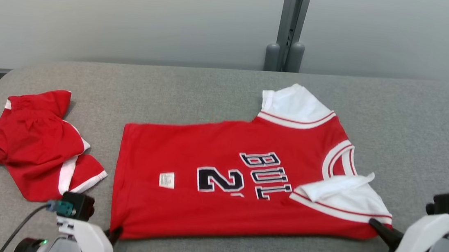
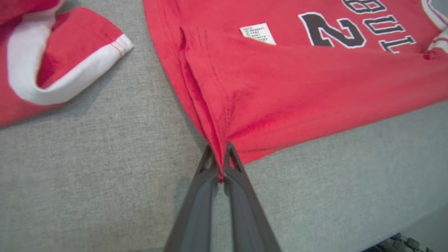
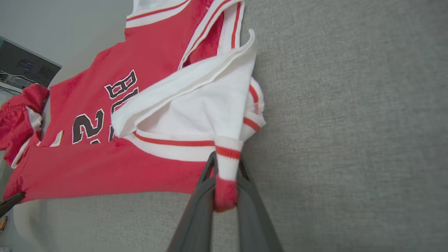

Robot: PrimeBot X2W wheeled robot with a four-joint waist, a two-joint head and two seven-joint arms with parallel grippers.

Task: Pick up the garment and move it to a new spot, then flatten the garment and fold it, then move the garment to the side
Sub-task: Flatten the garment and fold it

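red jersey (image 1: 216, 207) spread face-up on grey table (image 1: 195, 90), red shorts (image 1: 37, 141) just left | left gripper (image 2: 219, 152) pinched tight on hem corner | right gripper (image 3: 225, 168) clamped on sleeve-side corner

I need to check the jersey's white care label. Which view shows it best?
The left wrist view: the label on the jersey is nearest and largest there, its print lines visible. The head view shows a small white patch; the right wrist view, a tilted sliver.
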